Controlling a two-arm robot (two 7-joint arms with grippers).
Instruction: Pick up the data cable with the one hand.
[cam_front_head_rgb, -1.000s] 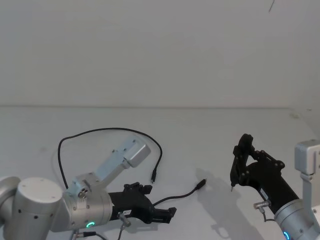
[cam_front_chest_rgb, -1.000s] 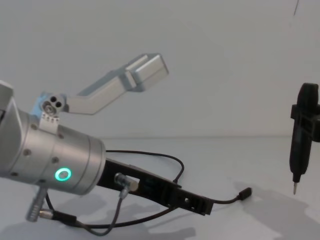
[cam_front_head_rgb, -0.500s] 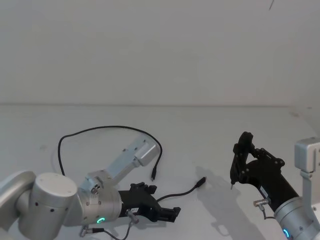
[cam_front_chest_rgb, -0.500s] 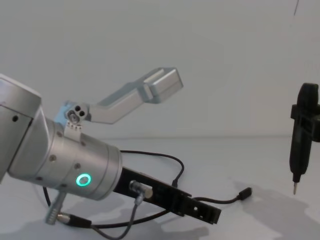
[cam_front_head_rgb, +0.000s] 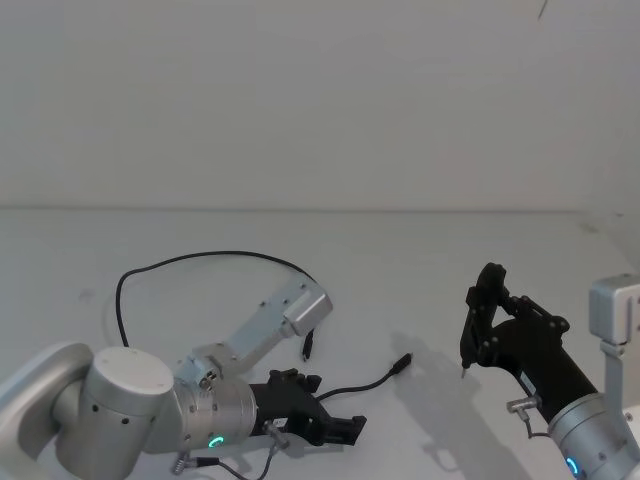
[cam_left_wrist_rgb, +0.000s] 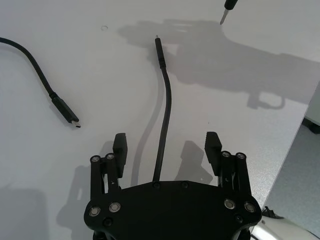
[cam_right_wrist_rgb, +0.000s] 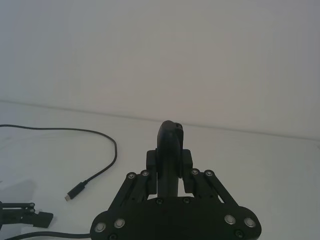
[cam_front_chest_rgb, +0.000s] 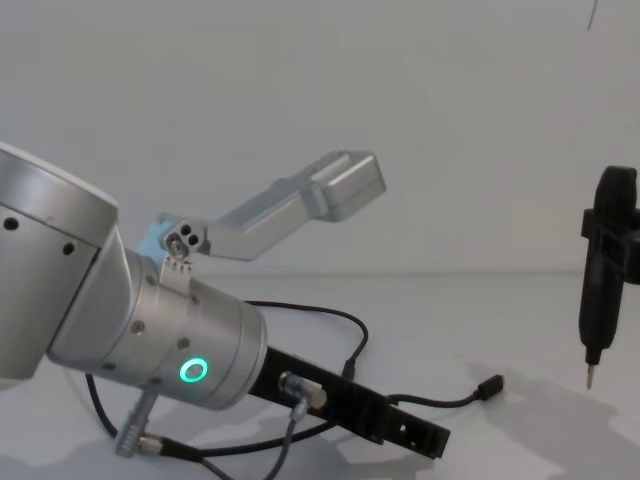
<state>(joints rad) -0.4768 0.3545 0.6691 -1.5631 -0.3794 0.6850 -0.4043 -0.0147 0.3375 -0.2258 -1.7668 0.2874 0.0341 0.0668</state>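
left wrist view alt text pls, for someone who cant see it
The left gripper, fingers open, straddles a thin black data cable that runs away across the white table to a small plug. A second plug lies off to one side, and the tip of a pen-like tool hangs beyond.

No word, number, brand mark or sign can be read anywhere: not on the blocky black left claw (cam_left_wrist_rgb: 165, 142), the black right claw (cam_right_wrist_rgb: 169, 165), the slim black pen-like tool (cam_front_chest_rgb: 598, 270) clamped in the right one, or the pale bench (cam_front_head_rgb: 450, 270).
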